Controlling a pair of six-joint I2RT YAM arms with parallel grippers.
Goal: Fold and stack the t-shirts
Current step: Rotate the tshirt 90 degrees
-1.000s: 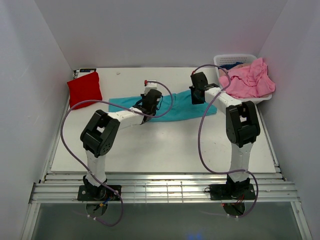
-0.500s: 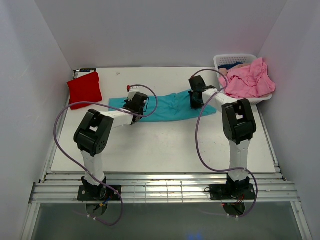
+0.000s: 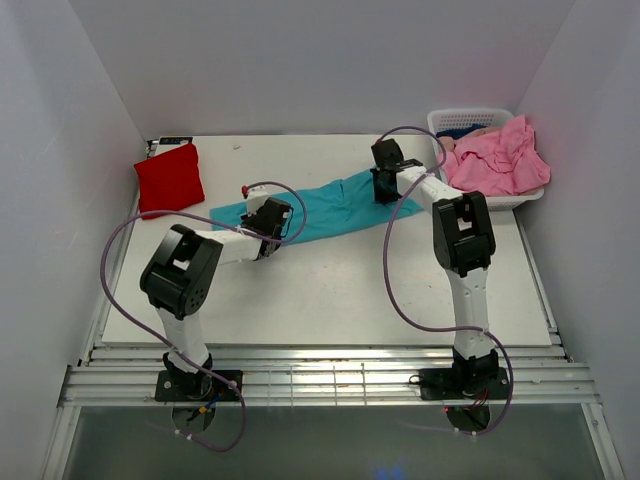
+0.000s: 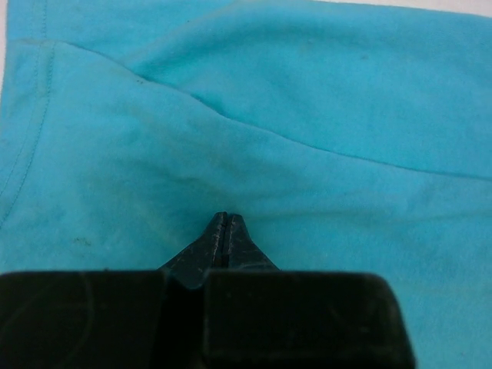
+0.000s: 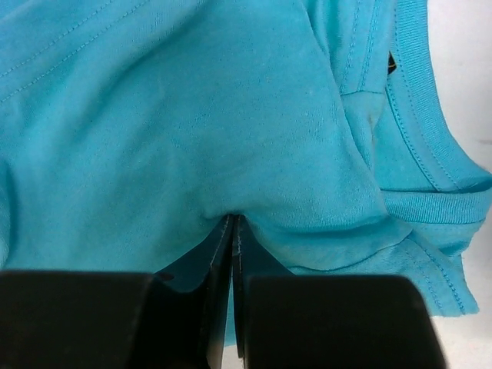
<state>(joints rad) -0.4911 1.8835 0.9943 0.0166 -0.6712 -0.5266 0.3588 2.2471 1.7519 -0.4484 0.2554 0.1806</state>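
A teal t-shirt [image 3: 325, 207] lies stretched across the middle of the table. My left gripper [image 3: 268, 218] is shut on the teal t-shirt near its left end; in the left wrist view its closed tips [image 4: 225, 219] pinch the teal cloth [image 4: 307, 138]. My right gripper [image 3: 386, 183] is shut on the shirt's right end; in the right wrist view the tips [image 5: 231, 221] pinch a fold of teal cloth [image 5: 192, 115] beside the collar [image 5: 419, 131]. A folded red t-shirt [image 3: 169, 177] lies at the far left. Pink t-shirts [image 3: 497, 158] are heaped in the basket.
A white slotted basket [image 3: 470, 121] stands at the back right, with dark blue cloth under the pink heap. White walls close in the table [image 3: 330, 290] on three sides. Purple cables loop from both arms.
Both grippers have moved left, the right one only a little, with the teal shirt, dragging it leftward; its right end has risen toward the back and the shirt now lies more diagonal.
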